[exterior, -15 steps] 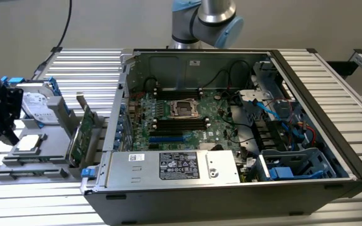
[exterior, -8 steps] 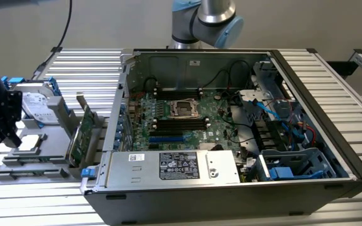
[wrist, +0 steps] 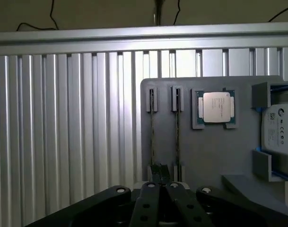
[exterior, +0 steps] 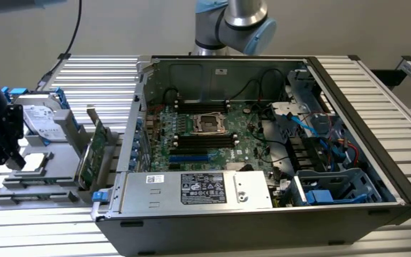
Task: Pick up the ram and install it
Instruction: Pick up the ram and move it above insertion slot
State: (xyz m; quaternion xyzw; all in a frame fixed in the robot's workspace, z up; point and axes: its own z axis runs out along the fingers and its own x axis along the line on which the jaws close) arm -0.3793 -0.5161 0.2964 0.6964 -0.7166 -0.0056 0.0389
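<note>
Grey tray (exterior: 52, 171) at 9 o'clock of the PC case (exterior: 213, 238) holds the ram (wrist: 153, 127) on edge, w/ 2nd stick (wrist: 177, 132) just beside. Gripper (wrist: 160, 176) hangs over the ram's end; can't tell if spread or pinching. Off-centre grip may skew the thin board, jamming it or bumping the 2nd stick.
</note>
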